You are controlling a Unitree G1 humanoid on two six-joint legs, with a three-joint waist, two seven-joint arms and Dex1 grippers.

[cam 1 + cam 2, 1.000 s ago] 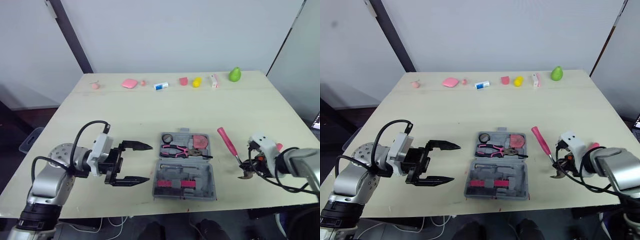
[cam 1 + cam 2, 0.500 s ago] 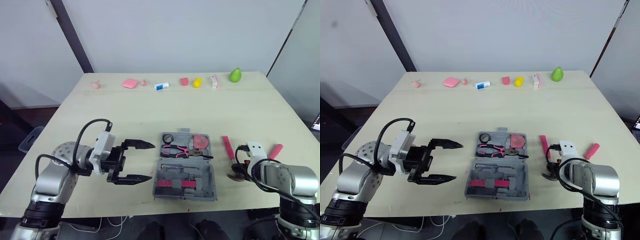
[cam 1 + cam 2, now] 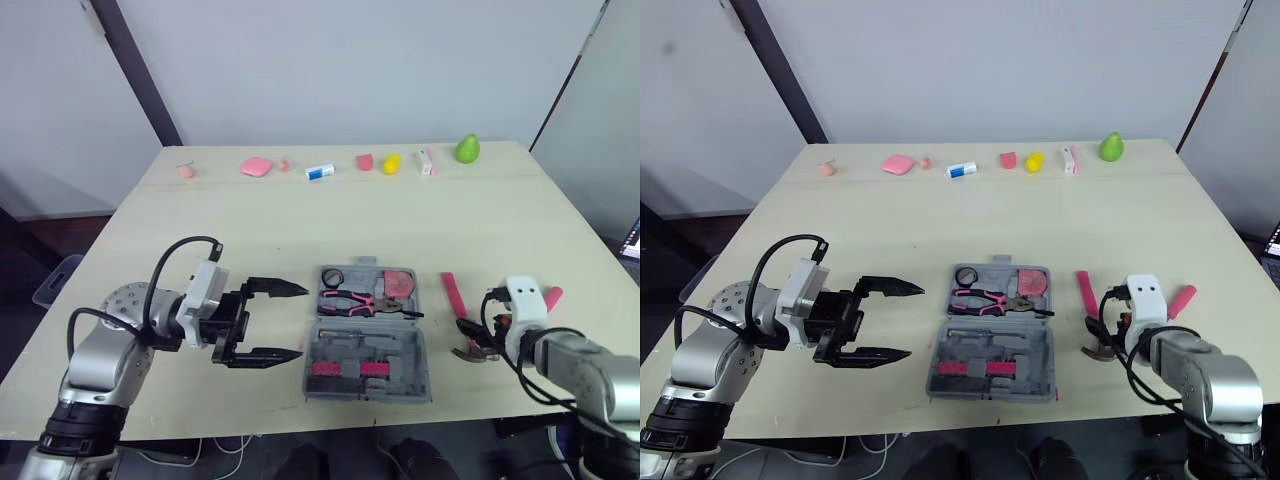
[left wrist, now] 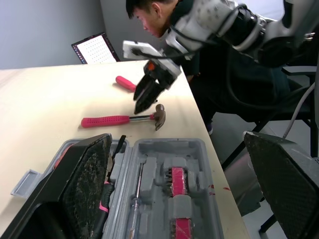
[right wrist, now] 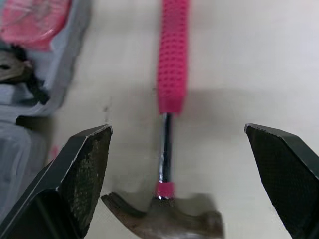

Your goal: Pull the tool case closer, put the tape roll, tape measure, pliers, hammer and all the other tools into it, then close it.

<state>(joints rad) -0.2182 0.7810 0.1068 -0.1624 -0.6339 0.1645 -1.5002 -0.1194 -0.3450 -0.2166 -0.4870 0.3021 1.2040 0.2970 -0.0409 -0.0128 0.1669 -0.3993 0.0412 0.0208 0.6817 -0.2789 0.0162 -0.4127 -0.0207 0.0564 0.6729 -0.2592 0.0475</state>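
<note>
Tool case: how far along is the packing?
Done: the tool case lies open with pliers and tape roll inside. In hand: the open right gripper hovers over the hammer on the table. Left: hammer, another pink-handled tool, closing the case.

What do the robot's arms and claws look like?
The left arm and right arm are rounded silver metal, with black cables looping along them. Each wrist carries a white block. The left gripper and right gripper each have two black, pointed fingers.

Open grey tool case (image 4: 151, 162), pink-handled hammer (image 4: 124, 119) beyond, right pincer (image 4: 140, 106) just above its shaft
</note>
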